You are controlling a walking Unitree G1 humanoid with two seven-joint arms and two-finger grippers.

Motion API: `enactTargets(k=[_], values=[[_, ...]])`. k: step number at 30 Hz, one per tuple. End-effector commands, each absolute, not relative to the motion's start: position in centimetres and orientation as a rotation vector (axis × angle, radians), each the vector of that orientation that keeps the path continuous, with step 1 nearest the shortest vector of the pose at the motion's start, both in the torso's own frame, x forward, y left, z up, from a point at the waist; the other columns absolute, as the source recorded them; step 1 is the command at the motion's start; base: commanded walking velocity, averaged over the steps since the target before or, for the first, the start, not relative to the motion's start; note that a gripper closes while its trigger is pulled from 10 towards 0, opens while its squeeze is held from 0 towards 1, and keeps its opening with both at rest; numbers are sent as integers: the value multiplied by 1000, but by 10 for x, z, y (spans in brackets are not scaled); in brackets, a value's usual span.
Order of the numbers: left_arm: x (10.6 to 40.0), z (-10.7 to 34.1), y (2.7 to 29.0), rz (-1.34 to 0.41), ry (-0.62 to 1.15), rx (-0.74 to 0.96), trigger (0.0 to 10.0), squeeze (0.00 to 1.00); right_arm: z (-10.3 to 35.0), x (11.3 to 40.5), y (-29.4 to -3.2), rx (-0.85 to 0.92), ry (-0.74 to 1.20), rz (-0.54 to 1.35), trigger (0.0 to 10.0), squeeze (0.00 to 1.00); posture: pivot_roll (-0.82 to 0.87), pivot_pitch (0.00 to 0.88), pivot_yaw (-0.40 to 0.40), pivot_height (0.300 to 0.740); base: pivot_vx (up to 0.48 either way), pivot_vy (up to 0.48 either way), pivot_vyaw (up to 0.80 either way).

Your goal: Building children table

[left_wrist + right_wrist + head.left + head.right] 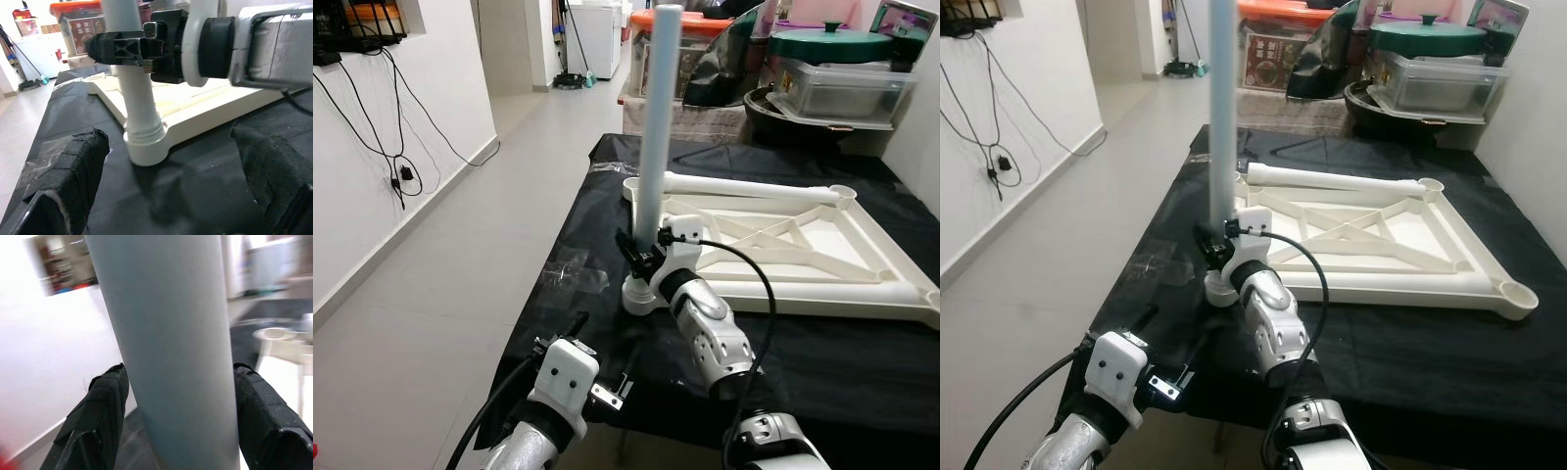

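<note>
1. At 7 o'clock, nearest the camera, the left gripper hovers over the edge of the surface, its fingers spread wide with nothing between them, aimed at the socket.
2. Just past it, at 6 o'clock, the right gripper reaches forward; its fingers sit on both sides of the leg, pinching it low, a little above the socket.
3. Straight ahead, the leg stands upright in the near-left corner socket of the upturned tabletop, which lies flat on the black-covered surface, toward 1 o'clock.
4. A second leg lies along the tabletop's far edge, at 12 o'clock.
5. Handling, as a judgement: the leg looks like a stiff, light, smooth plastic tube, likely slippery under a pinch. A low hold near the socket should steady it best; a high hold could lever it over. The tabletop looks rigid but light, so it may slide on the cloth if pushed.
6. Farthest, at 12 to 1 o'clock, bins are stacked behind the surface.
</note>
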State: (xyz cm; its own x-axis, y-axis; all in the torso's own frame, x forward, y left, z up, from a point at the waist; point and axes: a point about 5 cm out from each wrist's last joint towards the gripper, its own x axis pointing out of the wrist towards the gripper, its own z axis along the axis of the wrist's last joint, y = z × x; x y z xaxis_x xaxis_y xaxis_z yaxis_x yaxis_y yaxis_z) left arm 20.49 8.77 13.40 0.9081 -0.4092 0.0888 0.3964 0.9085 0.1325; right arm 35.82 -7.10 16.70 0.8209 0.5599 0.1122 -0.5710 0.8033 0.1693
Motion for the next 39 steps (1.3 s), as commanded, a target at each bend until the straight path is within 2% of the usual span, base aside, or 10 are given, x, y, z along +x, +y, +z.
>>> enactTargets(k=[1,14,15,21,29,35,36,37,38,39], values=[[205,130,88,-419,-100,119,10000,0,167,353,-57,187,-12,806,10000,0,114,0,-64,740,0,0,0],[205,131,88,-414,-102,122,10000,0,169,346,-32,-11,71,1313,10000,0,129,0,-74,740,0,0,0],[205,131,88,-413,-102,122,10000,0,170,349,-29,1,59,1258,0,0,128,0,-72,740,0,0,0],[205,131,88,-412,-101,121,10000,0,169,365,-37,2,39,987,0,0,127,0,-72,740,0,0,0],[207,131,90,-415,-99,121,10000,0,161,377,-130,17,40,-213,0,0,111,0,-62,740,0,0,0],[207,130,90,-417,-99,125,10000,0,153,352,-116,90,58,-289,0,0,113,0,-61,740,0,0,0],[207,130,90,-418,-99,126,10000,0,152,353,-106,114,54,-235,6941,0,112,0,-64,740,0,0,0],[207,130,90,-418,-99,126,10000,0,151,354,-100,130,52,-200,6941,0,112,0,-64,740,0,0,0],[207,129,90,-419,-99,126,10000,0,152,354,-91,147,23,-119,10000,443,113,0,-63,740,0,0,0],[207,129,89,-419,-99,126,10000,0,153,355,-86,154,1,-67,10000,443,113,0,-63,740,0,0,0]])
